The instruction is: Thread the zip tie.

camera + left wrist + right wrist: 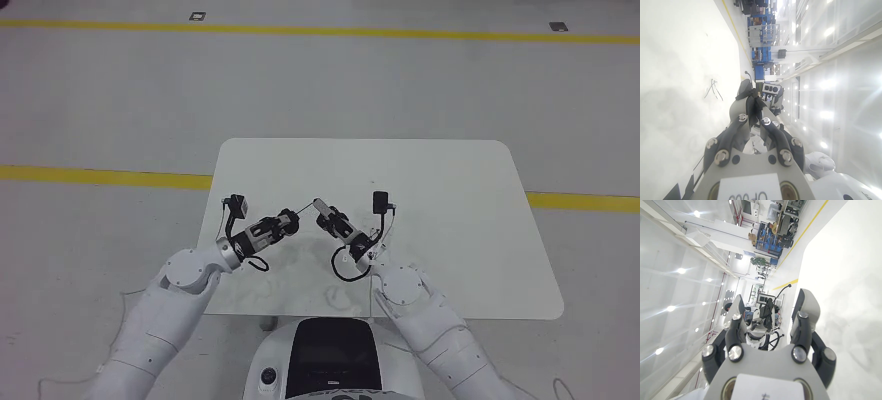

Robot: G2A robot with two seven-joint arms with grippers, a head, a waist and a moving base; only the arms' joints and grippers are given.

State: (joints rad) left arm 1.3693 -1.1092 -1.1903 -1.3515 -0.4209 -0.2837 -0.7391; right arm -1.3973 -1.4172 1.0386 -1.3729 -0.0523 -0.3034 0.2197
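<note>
Cropped label (749,186) on left gripper (751,94), second label (769,386) on right gripper (772,296) (unreadable)

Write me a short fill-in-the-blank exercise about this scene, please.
1. The left gripper is ____ on the zip tie.
2. The right gripper has its jaws ____.
3. On the ____ table lie spare zip ties.
Missing words: shut; open; white.

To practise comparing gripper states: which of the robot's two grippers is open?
The right gripper: its fingers stand wide apart, while the left gripper is closed on the zip tie.
</note>
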